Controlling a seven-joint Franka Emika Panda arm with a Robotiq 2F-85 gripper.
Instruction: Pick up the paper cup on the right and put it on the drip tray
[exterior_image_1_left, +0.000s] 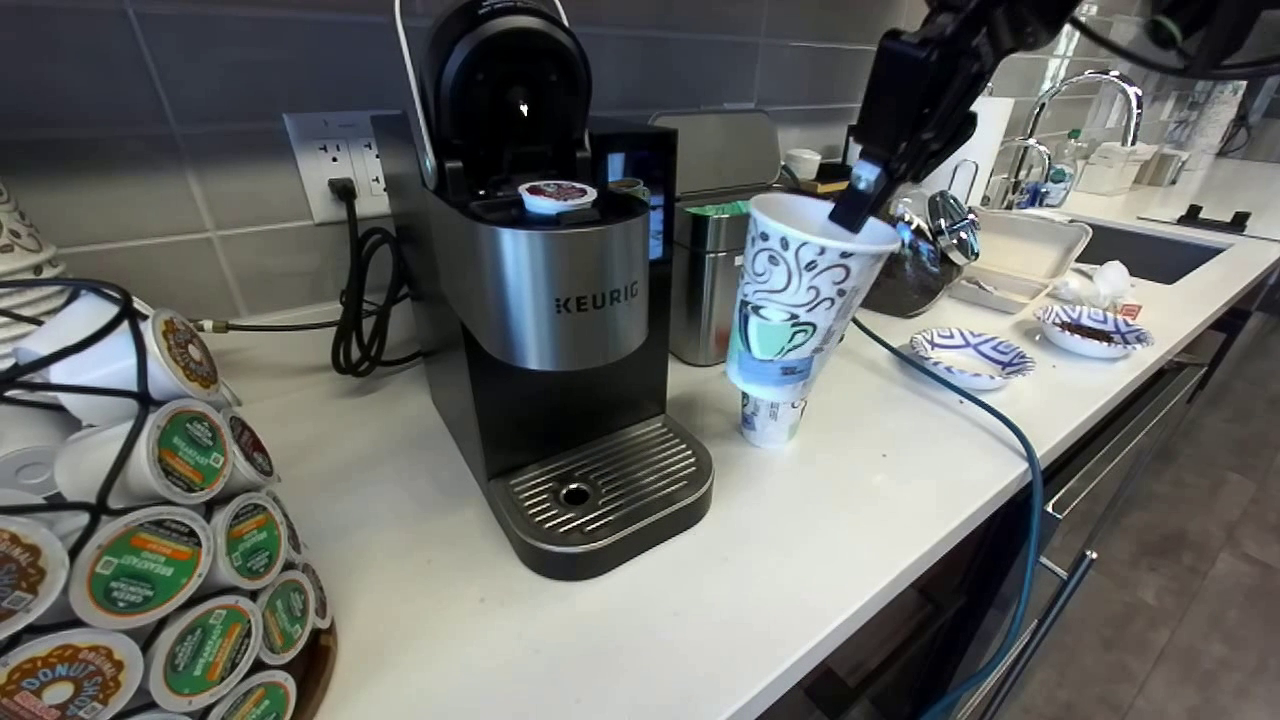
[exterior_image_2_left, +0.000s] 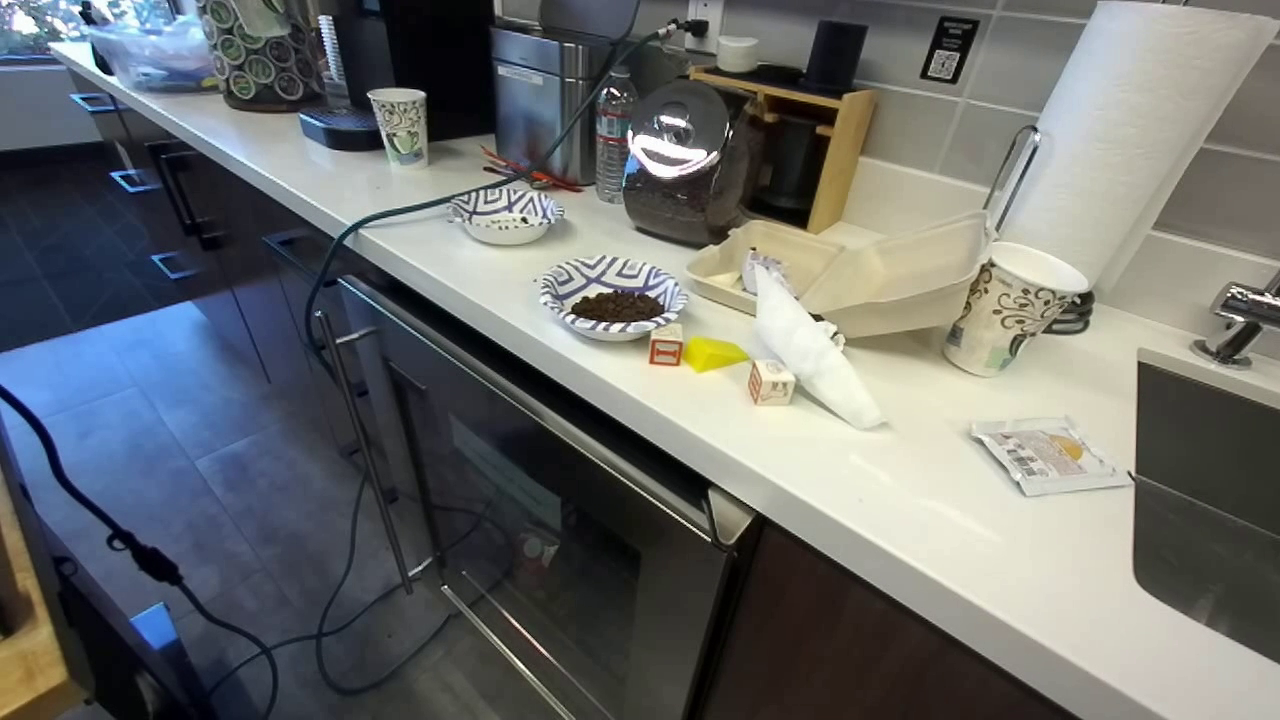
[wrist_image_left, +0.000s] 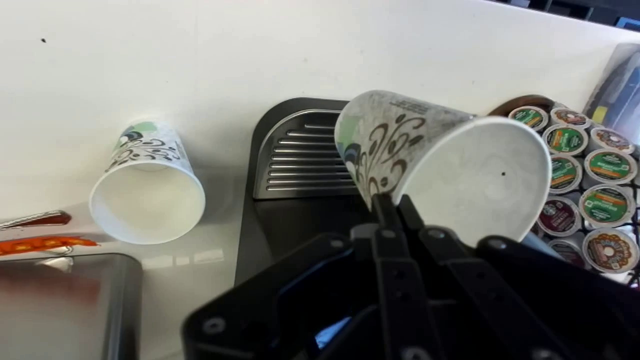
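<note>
My black pincer (wrist_image_left: 395, 202) is closed to a thin gap, pinching the wall of a white paper cup (exterior_image_1_left: 803, 295) at its rim, one finger inside the mouth and one outside. The cup is printed with brown swirls and a pale green mug. It is up in the air and tilted; the wrist view looks into its mouth. In an exterior view it appears just right of the black-and-silver coffee maker (exterior_image_1_left: 520, 300); in the wrist view it hides part of the ridged metal drip tray (wrist_image_left: 305, 160). A second cup (wrist_image_left: 147, 200) with similar print stands upright on the white tabletop (exterior_image_1_left: 480, 640), near the tray. The coffee maker's lid (exterior_image_1_left: 510, 90) is raised, and a single-serve pod (exterior_image_1_left: 557, 200) sits in the top. In an exterior view, stacked coffee pods (exterior_image_1_left: 145, 565) fill the lower left. Farther along the tabletop sit a blue-and-white patterned bowl (exterior_image_2_left: 505, 234) and, near it, another bowl (exterior_image_2_left: 600, 272) holding dark brown granules (exterior_image_2_left: 617, 307).
</note>
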